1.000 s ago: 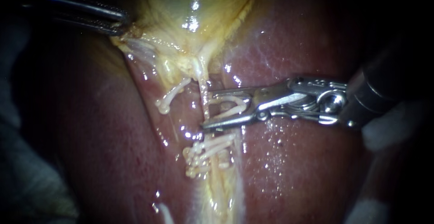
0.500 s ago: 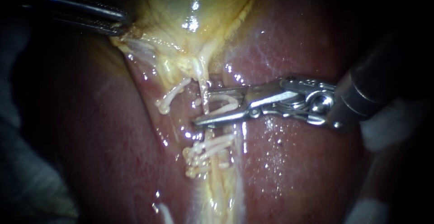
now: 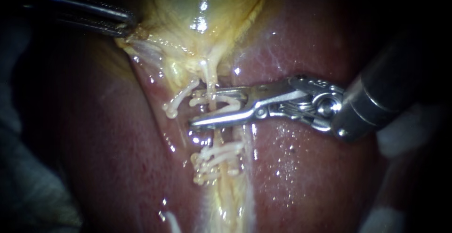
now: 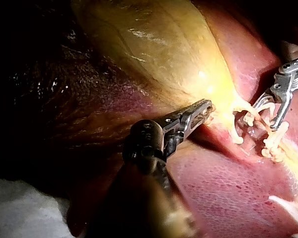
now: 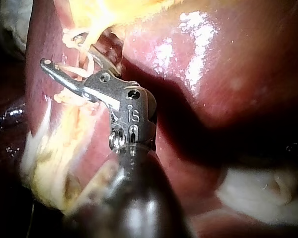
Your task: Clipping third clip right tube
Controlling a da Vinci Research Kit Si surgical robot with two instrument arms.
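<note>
My right instrument comes in from the right, and its jaws stand apart astride the pale right tube. They hold a white clip between them, and the tube passes across it. In the right wrist view the same jaws straddle the tube with the clip in them. Two earlier white clips sit lower on this tube. My left instrument at the upper left is shut on the edge of the yellow gallbladder and holds it taut; the left wrist view shows that grip.
Another white clip sits on the left tube beside the jaws. Red liver lies on both sides of the tubes. White gauze shows under the right shaft and gauze at the lower left.
My right instrument has slid left, so its jaws and the clip now reach past the right tube. The left instrument has held still.
</note>
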